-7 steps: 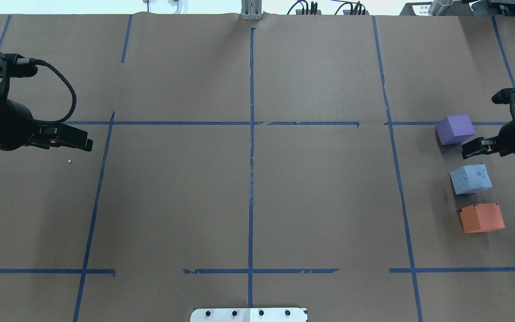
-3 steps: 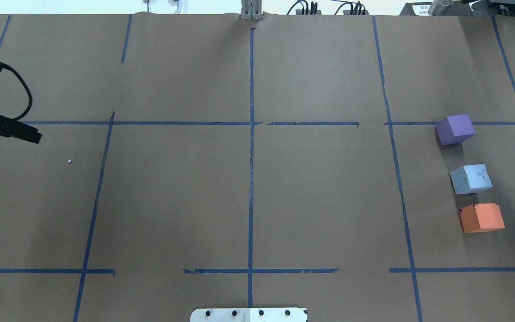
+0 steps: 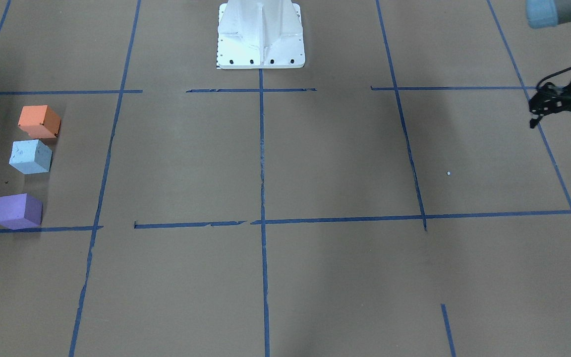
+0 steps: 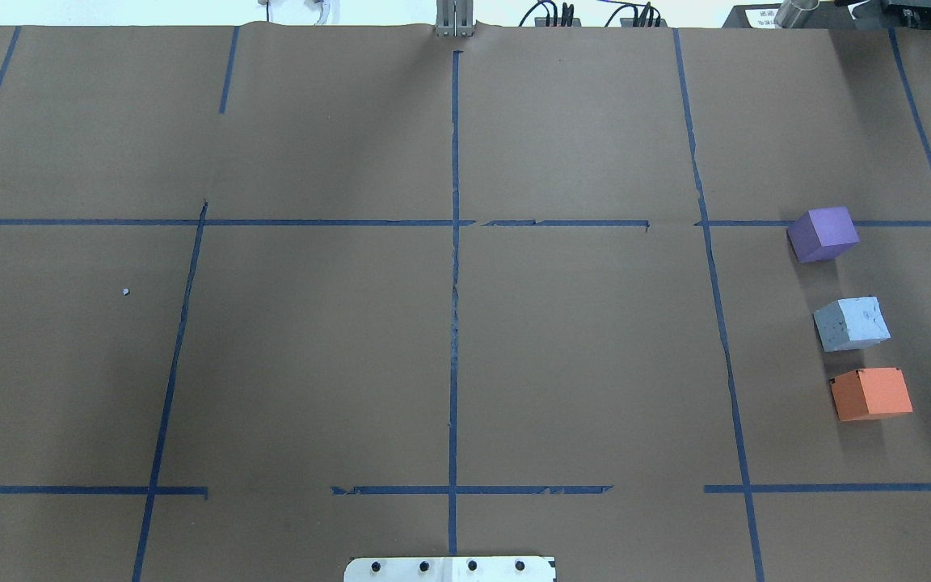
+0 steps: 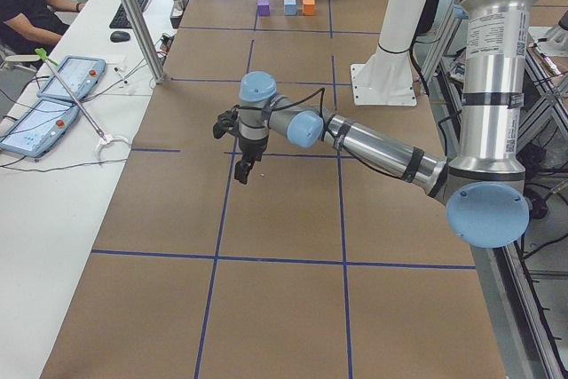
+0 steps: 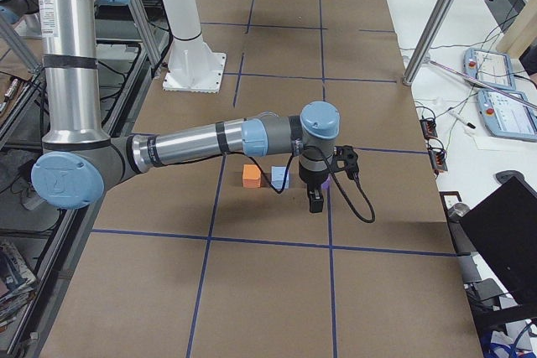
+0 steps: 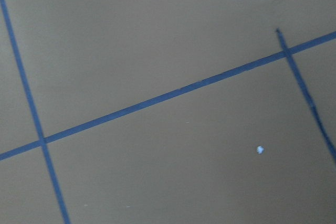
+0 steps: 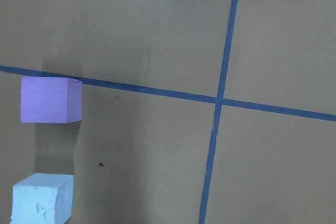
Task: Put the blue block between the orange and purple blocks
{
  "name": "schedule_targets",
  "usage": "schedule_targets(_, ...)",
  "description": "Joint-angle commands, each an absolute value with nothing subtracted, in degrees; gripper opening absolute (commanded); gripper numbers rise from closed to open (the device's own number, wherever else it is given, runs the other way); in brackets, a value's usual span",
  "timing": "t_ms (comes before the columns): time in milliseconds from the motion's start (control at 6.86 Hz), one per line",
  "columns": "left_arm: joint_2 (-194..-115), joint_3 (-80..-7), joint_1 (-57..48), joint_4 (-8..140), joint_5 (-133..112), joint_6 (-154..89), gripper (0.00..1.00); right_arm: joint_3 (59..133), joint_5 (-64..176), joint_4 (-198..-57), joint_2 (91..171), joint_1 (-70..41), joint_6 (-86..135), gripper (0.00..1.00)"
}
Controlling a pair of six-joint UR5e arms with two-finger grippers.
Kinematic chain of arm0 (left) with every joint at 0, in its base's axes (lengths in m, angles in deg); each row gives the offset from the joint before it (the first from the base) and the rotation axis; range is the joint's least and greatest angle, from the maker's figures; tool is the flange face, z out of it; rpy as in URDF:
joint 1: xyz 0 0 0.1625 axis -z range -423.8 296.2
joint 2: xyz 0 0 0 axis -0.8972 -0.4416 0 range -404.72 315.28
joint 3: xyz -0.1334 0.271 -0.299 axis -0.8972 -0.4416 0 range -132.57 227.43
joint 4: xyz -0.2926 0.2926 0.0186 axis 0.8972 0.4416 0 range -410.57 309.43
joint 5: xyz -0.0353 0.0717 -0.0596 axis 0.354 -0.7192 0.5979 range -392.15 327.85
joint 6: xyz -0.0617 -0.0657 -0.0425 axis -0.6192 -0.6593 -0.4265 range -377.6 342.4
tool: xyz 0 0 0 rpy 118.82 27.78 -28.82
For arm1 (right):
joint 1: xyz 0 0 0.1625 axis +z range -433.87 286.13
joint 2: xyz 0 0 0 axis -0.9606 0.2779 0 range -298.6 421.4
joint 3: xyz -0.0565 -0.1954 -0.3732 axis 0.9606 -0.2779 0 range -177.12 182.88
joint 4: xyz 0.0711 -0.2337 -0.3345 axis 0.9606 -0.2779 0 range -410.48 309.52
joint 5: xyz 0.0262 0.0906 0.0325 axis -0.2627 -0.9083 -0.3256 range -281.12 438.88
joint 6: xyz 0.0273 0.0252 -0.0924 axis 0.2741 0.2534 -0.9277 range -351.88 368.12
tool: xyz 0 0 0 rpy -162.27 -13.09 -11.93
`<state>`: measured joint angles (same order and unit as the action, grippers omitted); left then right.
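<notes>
A light-blue foam cube sits on the brown paper-covered table, on the robot's right side. It lies in a short row with a purple foam cube farther from the robot and an orange foam cube nearer to it. It touches neither neighbour. The gap to the orange cube is narrow and the gap to the purple one wider, and the blue cube is turned a little against the other two. Since it occupies the space between them, the placement the task asks for looks done, though it is off-centre. No gripper holds a cube, and all three rest flat on the paper. The right gripper hangs above the table, pointing down, off to the side of the row. Its wrist camera looks down on bare paper and blue tape, with the purple and blue cubes only at the edge, which suggests it stands clear so as not to nudge them. It shows only from the side, so whether its jaws are apart or together cannot be told. The left gripper also hangs pointing down, well apart from the cubes on the far side of the table. It has no part in this row, and its jaws are wide open. Near it a small white speck lies on the paper.
</notes>
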<state>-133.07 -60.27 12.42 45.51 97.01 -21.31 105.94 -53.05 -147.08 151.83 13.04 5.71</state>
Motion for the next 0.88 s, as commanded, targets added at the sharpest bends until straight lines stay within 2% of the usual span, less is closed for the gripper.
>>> schedule_targets(0, -133.40, -50.76, 23.55, 45.32, 104.43, -5.24, 1.00, 105.45, -53.31, -148.21, 152.99, 14.03, 1.10, 1.00)
schedule_targets(292, -134.01, -51.53, 23.83, 36.72, 105.49, -7.67, 1.00, 104.12, -53.66, -147.51, 152.46, 14.02, 1.27, 1.00)
schedule_targets(729, -134.10, -52.06, 23.83, 37.23, 105.49, -7.50, 1.00, 105.09, -55.76, -147.60, 152.37, 13.76, 1.71, 1.00)
